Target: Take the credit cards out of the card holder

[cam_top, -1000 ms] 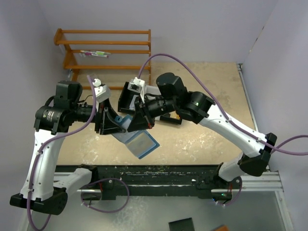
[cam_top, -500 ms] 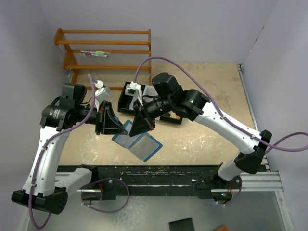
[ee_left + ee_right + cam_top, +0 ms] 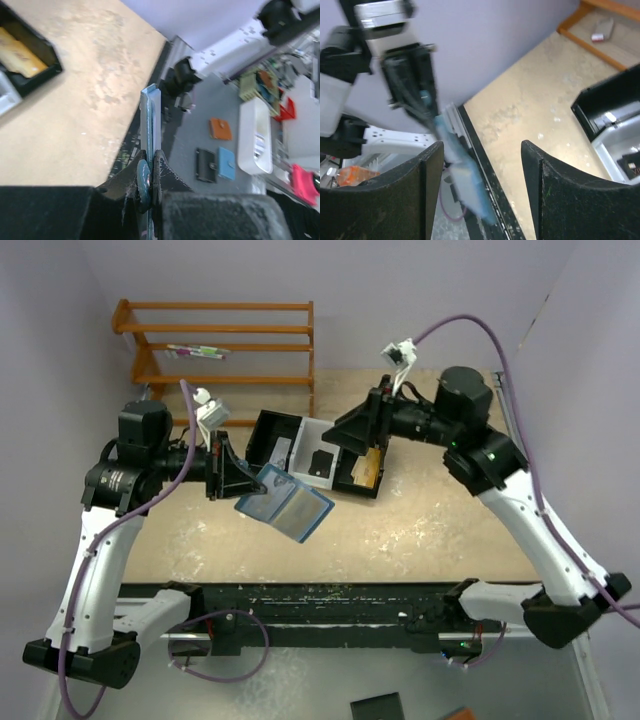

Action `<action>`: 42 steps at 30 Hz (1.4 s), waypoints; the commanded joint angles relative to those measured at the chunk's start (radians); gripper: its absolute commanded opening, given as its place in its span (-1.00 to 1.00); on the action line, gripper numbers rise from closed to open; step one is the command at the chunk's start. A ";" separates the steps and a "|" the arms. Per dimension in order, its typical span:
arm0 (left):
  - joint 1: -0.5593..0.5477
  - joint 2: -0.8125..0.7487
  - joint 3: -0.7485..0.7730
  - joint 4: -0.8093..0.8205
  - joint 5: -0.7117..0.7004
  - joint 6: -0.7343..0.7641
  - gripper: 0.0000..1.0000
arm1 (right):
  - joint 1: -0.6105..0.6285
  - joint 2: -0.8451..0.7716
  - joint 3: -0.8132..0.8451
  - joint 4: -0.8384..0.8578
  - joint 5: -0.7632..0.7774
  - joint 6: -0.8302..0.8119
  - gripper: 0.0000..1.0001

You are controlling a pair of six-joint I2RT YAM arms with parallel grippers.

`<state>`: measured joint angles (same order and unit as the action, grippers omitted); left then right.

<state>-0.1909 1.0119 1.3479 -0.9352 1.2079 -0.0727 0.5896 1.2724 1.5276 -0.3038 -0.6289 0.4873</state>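
Over the tan table (image 3: 430, 530), card holder (image 3: 285, 505): open overhead, edge-on in left claw (image 3: 148, 171).

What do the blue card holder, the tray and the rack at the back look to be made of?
Card holder: probably soft plastic or faux leather, with a matte blue rim and pale, clear-looking pockets. Tray: seemingly rigid plastic, black and white compartments with a slight sheen. Rack: wood, going by the orange-brown varnished look and slatted rails.

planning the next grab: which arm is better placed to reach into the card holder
Right. The right gripper is open and empty; the left gripper is shut on the card holder, holding it in the air.
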 commanded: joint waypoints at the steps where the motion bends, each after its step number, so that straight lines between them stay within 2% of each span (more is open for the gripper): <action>1: 0.005 0.006 0.046 0.139 -0.218 -0.135 -1.00 | 0.027 -0.122 -0.054 0.160 0.070 0.118 0.28; 4: 0.005 0.006 0.028 0.192 -0.264 -0.194 -1.00 | 0.043 -0.183 -0.208 0.361 0.002 0.272 0.20; 7: 0.007 0.000 0.011 0.252 -0.259 -0.248 -1.00 | 0.110 -0.201 -0.332 0.535 -0.003 0.384 0.17; 12: 0.010 -0.004 0.018 0.335 -0.231 -0.323 -1.00 | 0.230 -0.144 -0.412 0.661 0.036 0.439 0.10; 15: 0.011 -0.001 0.018 0.382 -0.196 -0.376 -1.00 | 0.242 -0.121 -0.470 0.822 0.030 0.511 0.07; 20: 0.015 -0.001 0.001 0.466 -0.128 -0.478 -1.00 | 0.242 -0.094 -0.512 0.948 0.008 0.571 0.04; 29: 0.030 -0.002 -0.070 0.695 -0.032 -0.723 -1.00 | 0.242 -0.062 -0.585 1.065 0.025 0.618 -0.04; 36: 0.033 -0.011 -0.054 0.702 -0.028 -0.737 -1.00 | 0.242 -0.069 -0.599 1.035 0.023 0.613 -0.07; 42: 0.033 -0.026 -0.063 0.705 -0.033 -0.747 -1.00 | 0.242 -0.103 -0.594 0.980 0.111 0.550 -0.08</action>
<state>-0.1635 1.0180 1.2736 -0.2962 1.1454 -0.7780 0.8314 1.2095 0.9272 0.6765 -0.6025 1.0851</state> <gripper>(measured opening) 0.095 0.465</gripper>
